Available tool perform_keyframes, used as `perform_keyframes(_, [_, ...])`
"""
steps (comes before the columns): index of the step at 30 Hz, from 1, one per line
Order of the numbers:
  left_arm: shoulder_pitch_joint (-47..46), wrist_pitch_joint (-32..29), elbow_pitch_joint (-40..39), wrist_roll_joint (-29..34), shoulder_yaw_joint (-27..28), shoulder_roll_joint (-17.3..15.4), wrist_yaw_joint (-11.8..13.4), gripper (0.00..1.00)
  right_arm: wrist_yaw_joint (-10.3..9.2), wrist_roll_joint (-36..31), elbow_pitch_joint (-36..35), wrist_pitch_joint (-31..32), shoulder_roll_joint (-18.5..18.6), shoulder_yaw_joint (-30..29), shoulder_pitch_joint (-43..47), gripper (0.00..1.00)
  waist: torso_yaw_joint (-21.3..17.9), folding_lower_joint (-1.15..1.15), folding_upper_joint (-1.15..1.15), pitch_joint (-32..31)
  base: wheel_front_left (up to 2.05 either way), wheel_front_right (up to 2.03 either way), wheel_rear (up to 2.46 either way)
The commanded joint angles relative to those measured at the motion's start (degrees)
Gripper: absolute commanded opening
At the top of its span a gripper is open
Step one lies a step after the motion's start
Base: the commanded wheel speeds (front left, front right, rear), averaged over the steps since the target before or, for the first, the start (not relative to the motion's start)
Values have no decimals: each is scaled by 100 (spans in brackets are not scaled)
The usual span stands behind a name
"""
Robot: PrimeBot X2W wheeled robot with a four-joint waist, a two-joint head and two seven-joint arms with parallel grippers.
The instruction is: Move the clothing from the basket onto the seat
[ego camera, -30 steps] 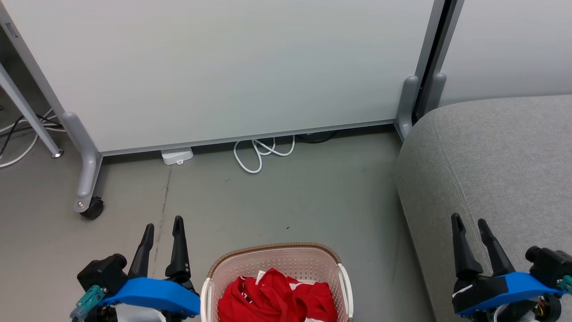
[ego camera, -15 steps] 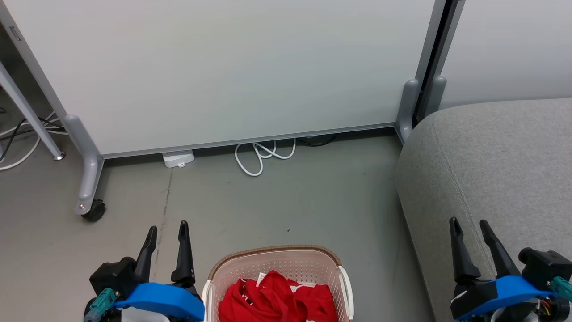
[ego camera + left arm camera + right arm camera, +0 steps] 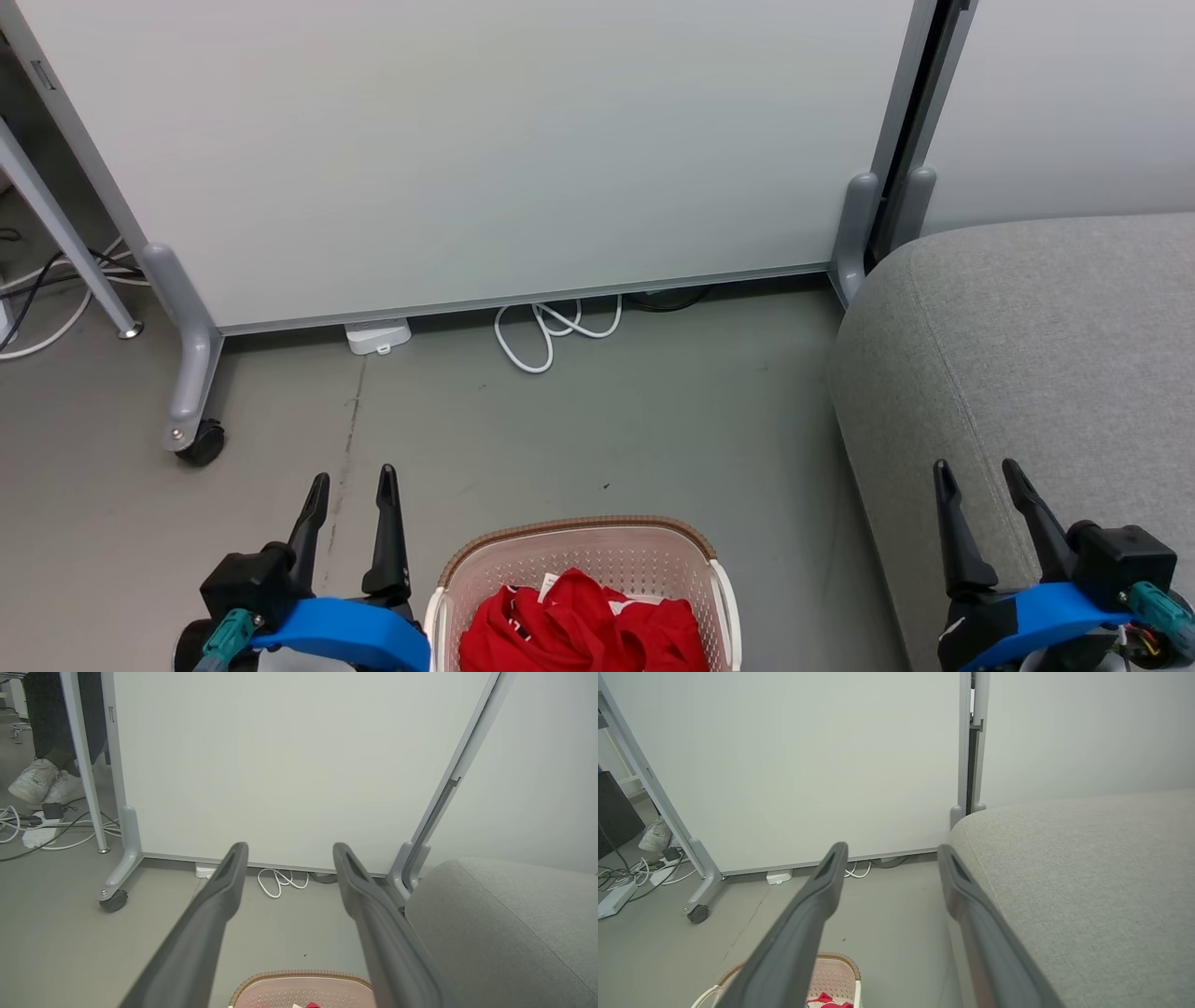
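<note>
The picking step is not yet begun. The left gripper (image 3: 353, 474) and right gripper (image 3: 976, 467) have jaws spread, empty. The clothing (image 3: 579, 625) lies in the basket (image 3: 579, 525) between them, and the seat (image 3: 1027, 355) is beside the right jaws. Next, I think one must descend and pinch the fabric.

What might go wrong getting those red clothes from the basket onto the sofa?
The bright red soft clothing lies bunched in the cream perforated plastic basket, so the open left hand might pinch only a fold and trail the rest. The basket might tip with it. The grey fabric seat stands aside, so a dangling garment might drop short.
</note>
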State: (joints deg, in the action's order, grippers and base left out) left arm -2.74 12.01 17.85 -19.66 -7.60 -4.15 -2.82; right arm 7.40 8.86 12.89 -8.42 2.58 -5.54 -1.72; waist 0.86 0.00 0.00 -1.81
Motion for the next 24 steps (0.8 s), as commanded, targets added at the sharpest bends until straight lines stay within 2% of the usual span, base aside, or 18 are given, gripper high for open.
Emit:
perform_keyframes(1, [-68,66,10,141,27,1,-21,100,13,-181,-35,-50,39,14,22,100,2,0,0,-5,0,0,0])
perform_keyframes(24, [-69,308,141,847,126,85,-21,100,14,-960,61,-332,46,156,35,100,-1,0,0,-19,0,0,0])
